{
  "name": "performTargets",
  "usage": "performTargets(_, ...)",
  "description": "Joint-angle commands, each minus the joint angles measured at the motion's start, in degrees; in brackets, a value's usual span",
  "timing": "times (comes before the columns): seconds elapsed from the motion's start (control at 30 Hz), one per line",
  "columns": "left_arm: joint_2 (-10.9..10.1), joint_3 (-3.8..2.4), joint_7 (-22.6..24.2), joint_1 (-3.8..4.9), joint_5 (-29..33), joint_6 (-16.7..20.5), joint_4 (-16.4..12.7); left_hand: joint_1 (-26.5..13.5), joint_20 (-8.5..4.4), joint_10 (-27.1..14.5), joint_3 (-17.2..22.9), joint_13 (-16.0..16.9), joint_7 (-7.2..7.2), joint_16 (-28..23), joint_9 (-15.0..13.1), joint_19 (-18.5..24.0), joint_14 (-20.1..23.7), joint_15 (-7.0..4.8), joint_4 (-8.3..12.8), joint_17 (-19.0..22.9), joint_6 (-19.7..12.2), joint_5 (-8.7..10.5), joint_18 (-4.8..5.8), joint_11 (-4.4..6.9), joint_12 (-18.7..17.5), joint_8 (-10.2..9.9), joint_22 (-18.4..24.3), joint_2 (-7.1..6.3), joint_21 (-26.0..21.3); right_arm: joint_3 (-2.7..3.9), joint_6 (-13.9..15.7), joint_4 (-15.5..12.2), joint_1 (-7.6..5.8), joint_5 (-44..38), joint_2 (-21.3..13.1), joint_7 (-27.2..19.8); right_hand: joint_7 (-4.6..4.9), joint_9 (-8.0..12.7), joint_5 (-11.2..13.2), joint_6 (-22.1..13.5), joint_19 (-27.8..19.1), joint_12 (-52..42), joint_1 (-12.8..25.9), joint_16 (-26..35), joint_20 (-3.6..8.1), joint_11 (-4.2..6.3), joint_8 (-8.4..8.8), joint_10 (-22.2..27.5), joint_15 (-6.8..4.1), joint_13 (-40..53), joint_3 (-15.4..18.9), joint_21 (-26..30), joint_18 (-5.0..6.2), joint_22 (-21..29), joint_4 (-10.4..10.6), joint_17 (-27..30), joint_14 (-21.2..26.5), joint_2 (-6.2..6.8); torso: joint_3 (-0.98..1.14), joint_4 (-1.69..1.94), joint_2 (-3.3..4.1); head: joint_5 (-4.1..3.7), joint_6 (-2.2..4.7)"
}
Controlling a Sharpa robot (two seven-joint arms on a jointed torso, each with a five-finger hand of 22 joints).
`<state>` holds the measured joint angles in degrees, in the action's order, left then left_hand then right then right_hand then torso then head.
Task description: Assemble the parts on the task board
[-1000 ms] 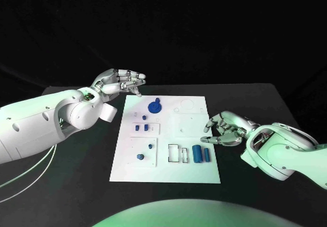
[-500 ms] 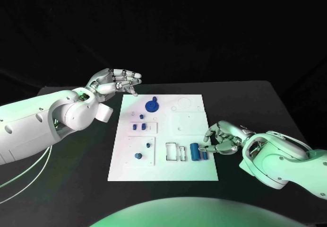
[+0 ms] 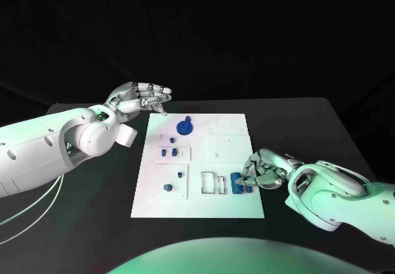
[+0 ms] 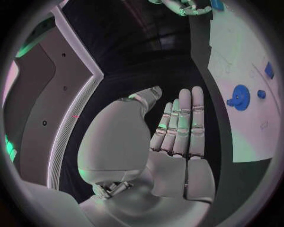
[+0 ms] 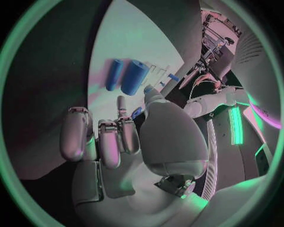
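Board (image 3: 222,205) edge — right robot hand (image 3: 260,170) empty, fingers apart beside blue cylinders (image 3: 236,183); left robot hand (image 3: 138,98) spread, empty.

The left hand (image 4: 172,142) holds nothing, its fingers (image 4: 190,118) straight and close together side by side, the thumb (image 4: 148,94) a little apart, all above the black table (image 4: 154,75). Beside the fingers lies the white task board (image 4: 248,123), and on it, near the edge closest to the hand, sits a blue toothed round part (image 4: 239,97) with a small blue part (image 4: 261,94) just beyond it and another small blue part (image 4: 269,70) further along the board. At the board's far end the right hand (image 4: 184,6) hangs with its fingers curled, next to a blue part (image 4: 217,4) at the board's edge there.
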<state>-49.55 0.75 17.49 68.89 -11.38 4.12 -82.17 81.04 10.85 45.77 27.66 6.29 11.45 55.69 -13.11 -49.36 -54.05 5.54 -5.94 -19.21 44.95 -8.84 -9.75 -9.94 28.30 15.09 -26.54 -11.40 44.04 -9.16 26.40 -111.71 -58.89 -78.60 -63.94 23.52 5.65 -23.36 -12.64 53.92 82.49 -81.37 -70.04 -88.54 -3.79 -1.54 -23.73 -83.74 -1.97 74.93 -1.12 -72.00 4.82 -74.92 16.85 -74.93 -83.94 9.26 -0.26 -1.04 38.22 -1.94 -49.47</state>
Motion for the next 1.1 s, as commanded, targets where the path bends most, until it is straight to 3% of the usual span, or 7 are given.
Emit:
performTargets(0.03, 0.05, -0.03, 0.23, 0.0, 0.09, -0.51, -0.1, -0.21, -0.02, -0.35, -0.42, 0.07, 2.2, 0.25, -0.06, -0.31, 0.4, 0.05, 0.02, -0.08, -0.43, 0.15, -0.72, 0.0, 0.21, 0.21, 0.05, 0.36, -0.21, -0.02, -1.6, 0.28, 0.38, -1.52, 0.63, 0.83, 0.02, -0.06, -0.17, 0.42, 0.28, -0.03, 0.28, -0.21, 0.1, 0.27, -0.41, -0.23, -0.52, 5.82, 0.29, -0.32, -0.85, -4.52, 0.02, -10.9, -5.23, -0.63, 0.05, 0.01, 0.01, 0.06, -0.04)
performTargets(0.5, -0.13, -0.03, -0.06, 0.0, 0.09, -0.77, -0.24, -0.22, -0.01, -0.52, -0.5, 0.1, 2.22, 0.29, -0.1, -0.35, 0.45, 0.06, -0.04, -0.08, -0.55, 0.15, -0.72, -0.01, 0.44, 0.39, 0.13, 0.37, -0.33, -0.01, -4.17, 2.16, 1.12, -3.07, 3.74, 2.04, -0.2, -0.02, 0.15, 1.01, 0.16, 0.22, 1.27, -0.13, 0.25, 0.46, -0.53, -0.16, -0.7, 5.69, 1.25, -0.02, -0.8, -4.43, 0.03, -10.67, -5.17, -1.2, -0.03, 0.03, 0.03, 0.47, -0.15)
performTargets(0.77, -0.2, -0.03, -0.13, 0.0, 0.09, -0.84, -0.34, -0.22, 0.0, -0.58, -0.52, 0.1, 2.22, 0.29, -0.11, -0.35, 0.47, 0.07, -0.06, -0.08, -0.58, 0.15, -0.71, -0.02, 0.48, 0.42, 0.15, 0.37, -0.35, 0.0, -5.28, 3.11, 1.32, -3.62, 5.18, 3.5, -0.38, 0.0, -1.19, 1.43, 0.11, 0.43, 1.74, -0.1, 0.39, 0.63, -0.65, -0.1, -0.85, 5.62, 2.69, 0.12, -0.79, -4.45, -0.06, -10.61, -5.15, -1.8, -0.03, 0.07, 0.01, 0.6, -0.36)
performTargets(1.1, -0.21, -0.03, -0.21, 0.0, 0.09, -0.95, -0.37, -0.22, 0.0, -0.62, -0.53, 0.1, 2.22, 0.3, -0.11, -0.36, 0.47, 0.07, -0.06, -0.08, -0.6, 0.15, -0.72, -0.02, 0.5, 0.44, 0.16, 0.37, -0.37, 0.0, -5.71, 3.26, 1.54, -4.02, 6.48, 4.45, -0.66, 0.1, -3.48, 1.96, 0.21, 0.53, -2.68, -0.15, 0.64, 0.9, -0.83, -0.22, -1.09, 5.83, 3.03, 0.06, -0.84, -4.7, -0.37, -10.82, -5.2, -2.49, -0.02, 0.03, 0.0, 0.47, -0.41)
